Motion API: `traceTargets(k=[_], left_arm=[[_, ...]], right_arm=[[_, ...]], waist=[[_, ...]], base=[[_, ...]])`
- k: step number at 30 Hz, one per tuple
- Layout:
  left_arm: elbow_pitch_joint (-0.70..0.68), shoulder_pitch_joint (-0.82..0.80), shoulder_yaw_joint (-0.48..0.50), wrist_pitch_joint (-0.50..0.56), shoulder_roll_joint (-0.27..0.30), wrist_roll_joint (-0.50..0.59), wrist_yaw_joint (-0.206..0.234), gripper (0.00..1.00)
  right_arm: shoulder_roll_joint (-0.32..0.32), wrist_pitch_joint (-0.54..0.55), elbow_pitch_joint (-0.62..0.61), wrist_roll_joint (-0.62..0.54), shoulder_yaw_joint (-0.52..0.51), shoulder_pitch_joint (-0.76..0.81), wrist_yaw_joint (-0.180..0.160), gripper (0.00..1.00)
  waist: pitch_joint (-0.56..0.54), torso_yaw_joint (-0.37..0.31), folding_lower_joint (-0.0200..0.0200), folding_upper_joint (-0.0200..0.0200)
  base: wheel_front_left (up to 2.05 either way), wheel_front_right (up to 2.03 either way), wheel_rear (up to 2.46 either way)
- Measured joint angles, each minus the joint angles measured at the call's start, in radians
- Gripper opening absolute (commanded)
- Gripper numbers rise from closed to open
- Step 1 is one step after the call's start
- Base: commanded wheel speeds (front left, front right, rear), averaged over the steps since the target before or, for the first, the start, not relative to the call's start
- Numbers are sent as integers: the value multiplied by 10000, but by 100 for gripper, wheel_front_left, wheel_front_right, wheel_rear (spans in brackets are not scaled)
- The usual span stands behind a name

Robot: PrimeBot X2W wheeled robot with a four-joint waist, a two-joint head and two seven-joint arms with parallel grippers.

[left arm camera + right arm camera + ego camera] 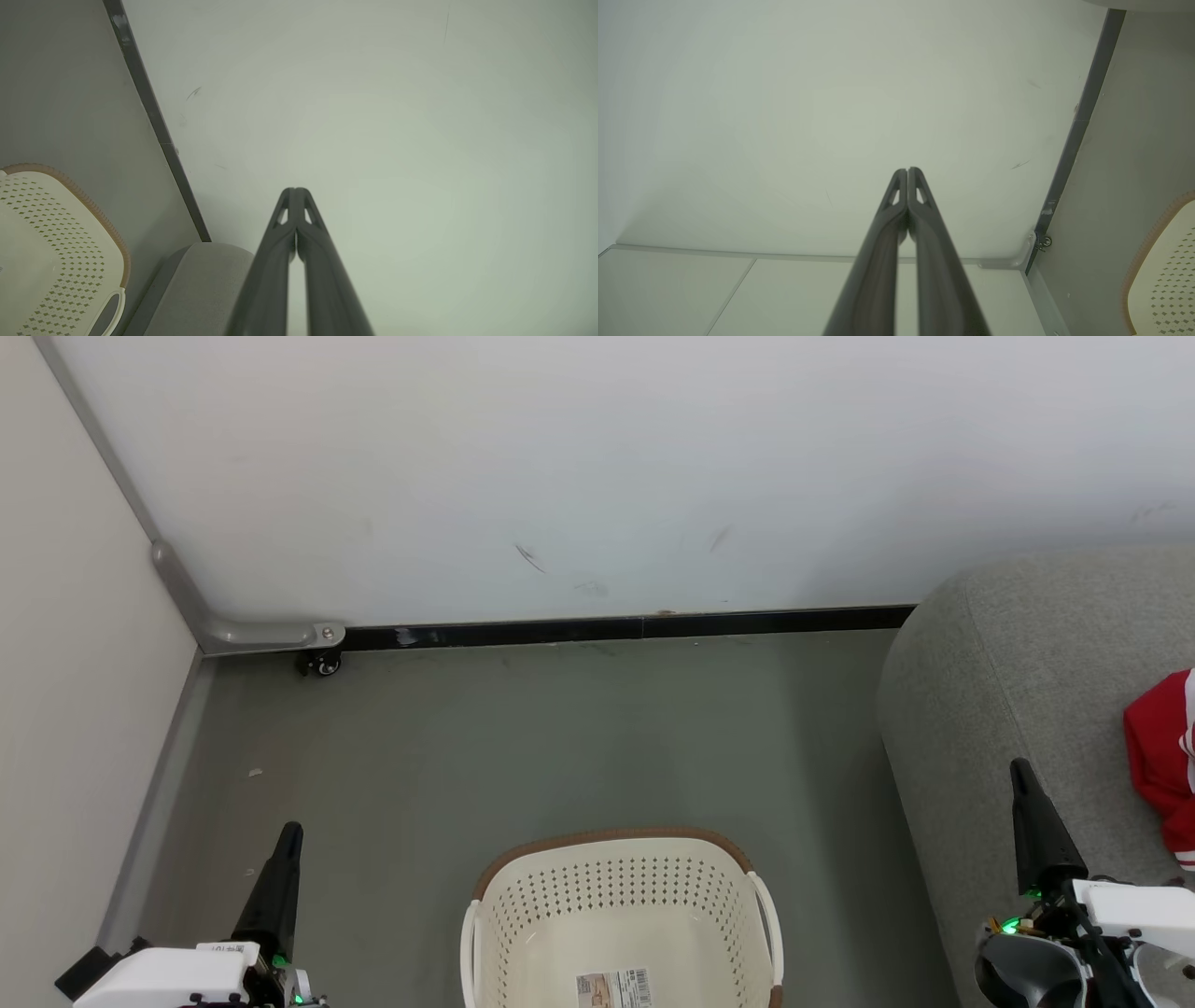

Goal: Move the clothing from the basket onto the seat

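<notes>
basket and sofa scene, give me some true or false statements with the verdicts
1. The visible inside of the basket is bare of clothing. True.
2. The red clothing lies on the floor. False: it lies on the grey seat.
3. The left gripper is shut. True.
4. The right gripper holds the clothing. False: it is shut on nothing and stands apart from the clothing.
5. The basket stands on the seat. False: it stands on the floor, to the left of the seat in the head view.
</notes>
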Motion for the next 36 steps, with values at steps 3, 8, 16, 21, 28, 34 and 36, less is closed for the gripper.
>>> traceTargets(k=[3, 8, 16, 21, 28, 34, 36], left_arm=[[8, -7, 2, 0, -4, 0, -10, 0], [29, -14, 4, 2, -6, 0, -10, 0], [46, -17, 10, 12, -10, 0, -12, 0], [54, -20, 13, 12, -10, 0, -12, 0], [65, -23, 15, 13, -12, 0, -12, 0], [73, -25, 21, 13, -13, 2, -12, 0], [77, -27, 25, 13, -15, 2, -12, 0]], right_arm=[[0, 8, 2, 0, -6, -1, 0, 0], [2, 10, 13, -2, -12, -47, 0, 0], [6, 12, 17, -8, -19, -104, 0, 0], [8, 12, 19, -10, -27, -104, 0, 0], [12, 12, 21, -10, -35, -104, 0, 0], [17, 13, 21, -10, -44, -104, 0, 0], [21, 13, 21, -10, -48, -104, 0, 0]], waist=[[0, 0, 0, 0], [-1, 0, 0, 0], [-1, 1, 0, 0], [-1, 1, -1, 0], [-1, 1, -1, 0], [-2, 1, -1, 0], [-2, 1, -1, 0]], base=[[0, 0, 0], [0, 0, 0], [0, 0, 0], [0, 0, 0], [0, 0, 0], [0, 0, 0], [0, 0, 0]])
